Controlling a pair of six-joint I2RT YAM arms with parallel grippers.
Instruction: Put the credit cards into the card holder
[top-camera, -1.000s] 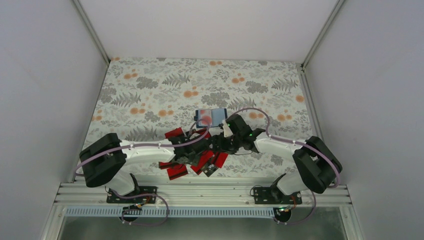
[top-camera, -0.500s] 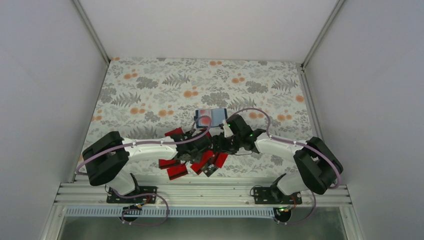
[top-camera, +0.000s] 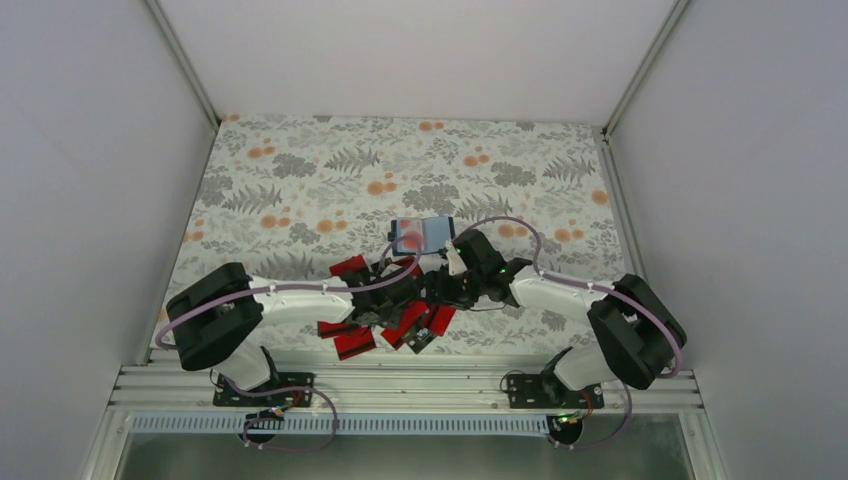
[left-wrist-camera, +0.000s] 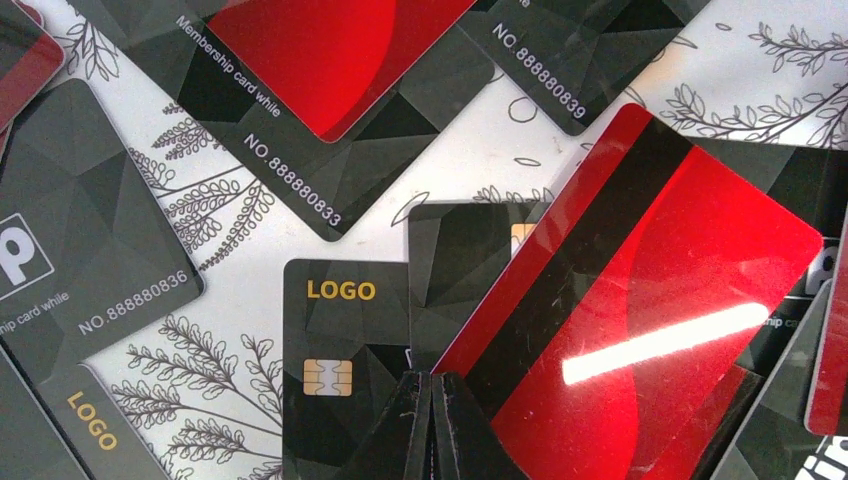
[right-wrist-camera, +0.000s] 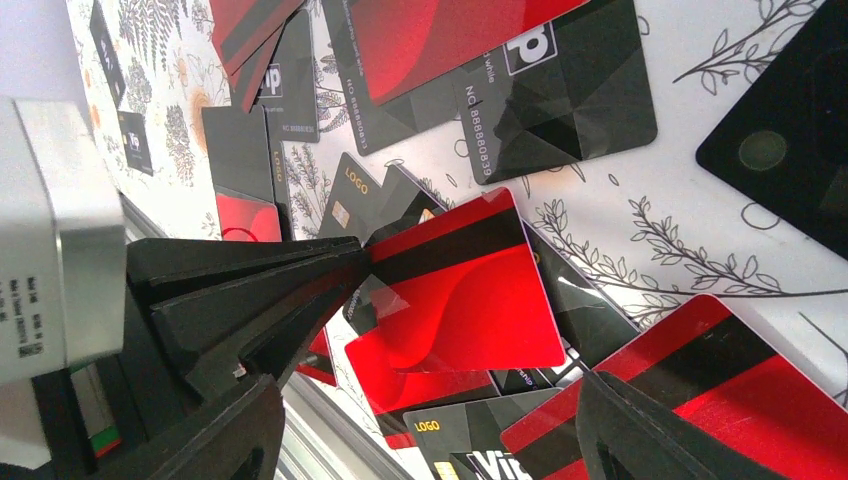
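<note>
Cards crowd around; left gripper pinches a red card, right gripper spread wide.

Credit cards overlapping on table, near front.

arms x2 | left gripper + right gripper = 2 | card holder x1 | credit cards: overlapped heap, total unreadable, 5+ red
</note>
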